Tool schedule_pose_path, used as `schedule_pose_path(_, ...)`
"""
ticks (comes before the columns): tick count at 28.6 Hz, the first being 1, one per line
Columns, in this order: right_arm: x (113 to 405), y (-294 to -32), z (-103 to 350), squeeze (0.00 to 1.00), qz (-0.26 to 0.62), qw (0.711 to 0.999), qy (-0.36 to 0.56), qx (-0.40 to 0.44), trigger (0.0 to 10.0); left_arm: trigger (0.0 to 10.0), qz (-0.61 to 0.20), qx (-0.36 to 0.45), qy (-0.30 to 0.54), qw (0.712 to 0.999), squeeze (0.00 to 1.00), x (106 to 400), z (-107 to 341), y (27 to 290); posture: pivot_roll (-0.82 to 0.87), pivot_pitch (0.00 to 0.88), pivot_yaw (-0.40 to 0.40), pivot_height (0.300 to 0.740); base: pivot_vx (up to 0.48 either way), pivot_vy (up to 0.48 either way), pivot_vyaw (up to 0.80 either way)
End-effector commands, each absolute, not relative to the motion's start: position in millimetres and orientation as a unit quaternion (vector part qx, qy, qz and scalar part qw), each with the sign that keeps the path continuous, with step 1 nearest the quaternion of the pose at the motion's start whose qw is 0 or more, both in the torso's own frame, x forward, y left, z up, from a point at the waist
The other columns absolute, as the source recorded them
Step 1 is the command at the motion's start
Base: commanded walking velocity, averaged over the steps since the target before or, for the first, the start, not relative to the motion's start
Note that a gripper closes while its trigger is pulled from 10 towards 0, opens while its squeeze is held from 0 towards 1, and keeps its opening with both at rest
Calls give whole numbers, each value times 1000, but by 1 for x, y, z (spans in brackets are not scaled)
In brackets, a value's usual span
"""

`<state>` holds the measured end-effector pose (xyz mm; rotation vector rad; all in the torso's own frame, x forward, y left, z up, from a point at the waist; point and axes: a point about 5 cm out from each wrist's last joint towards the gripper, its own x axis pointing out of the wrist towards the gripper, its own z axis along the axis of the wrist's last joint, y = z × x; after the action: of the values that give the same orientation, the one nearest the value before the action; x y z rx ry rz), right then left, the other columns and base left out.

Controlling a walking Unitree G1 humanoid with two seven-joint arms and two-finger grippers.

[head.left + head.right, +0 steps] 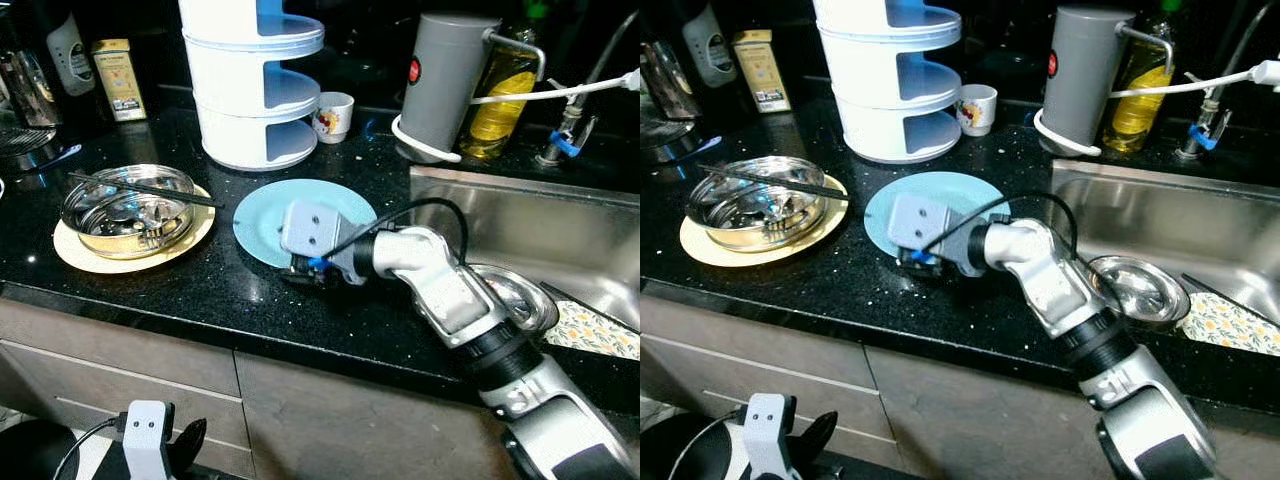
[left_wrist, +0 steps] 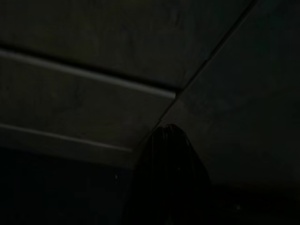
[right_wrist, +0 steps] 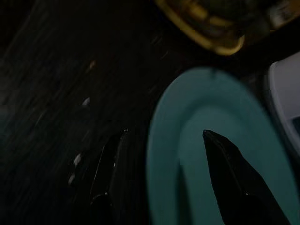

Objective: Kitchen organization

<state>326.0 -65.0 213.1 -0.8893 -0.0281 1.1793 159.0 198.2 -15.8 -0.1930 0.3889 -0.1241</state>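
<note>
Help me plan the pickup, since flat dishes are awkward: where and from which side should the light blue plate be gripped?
Judging by its pose, grip the light blue plate at its near rim, coming from the counter's front edge. It lies flat on the black counter, and the right gripper is already above that rim, open.

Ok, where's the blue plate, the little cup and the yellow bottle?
blue plate (image 1: 262,215): left eye view, bare left part of the plate.
little cup (image 1: 333,116): left eye view, its side.
yellow bottle (image 1: 500,105): left eye view, its belly.
</note>
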Motion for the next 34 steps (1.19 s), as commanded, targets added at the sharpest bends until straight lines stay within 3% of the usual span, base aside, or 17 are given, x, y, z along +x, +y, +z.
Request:
schedule_pose_path(1,322,-65,211,0,546,723,-10,-423,10000,10000,-62,-98,197,973,0,156,-19,200,107,0,-63,740,0,0,0)
schedule_pose_path(12,323,-67,200,0,515,721,18,-463,10000,10000,-61,-99,200,973,0,155,-22,201,105,0,-66,740,0,0,0)
schedule_pose_path(17,335,-70,188,0,438,745,62,-499,10000,10000,-57,-100,198,973,0,154,-23,201,105,0,-70,740,0,0,0)
schedule_pose_path(20,338,-73,184,0,411,743,75,-523,10000,10000,-58,-99,198,973,0,154,-24,201,103,0,-70,740,0,0,0)
schedule_pose_path(21,338,-76,179,0,408,739,89,-528,2667,10000,-58,-100,198,973,0,154,-24,201,105,0,-74,740,0,0,0)
schedule_pose_path(22,338,-78,176,0,408,737,98,-530,0,10000,-58,-100,197,974,0,154,-24,201,105,0,-75,740,0,0,0)
schedule_pose_path(26,333,-88,165,0,411,719,129,-546,0,10000,-56,-99,195,974,0,154,-23,200,105,0,-76,740,0,0,0)
schedule_pose_path(34,341,-91,176,0,368,759,104,-527,0,10000,-58,-97,190,975,0,155,-22,199,99,0,-76,740,0,0,0)
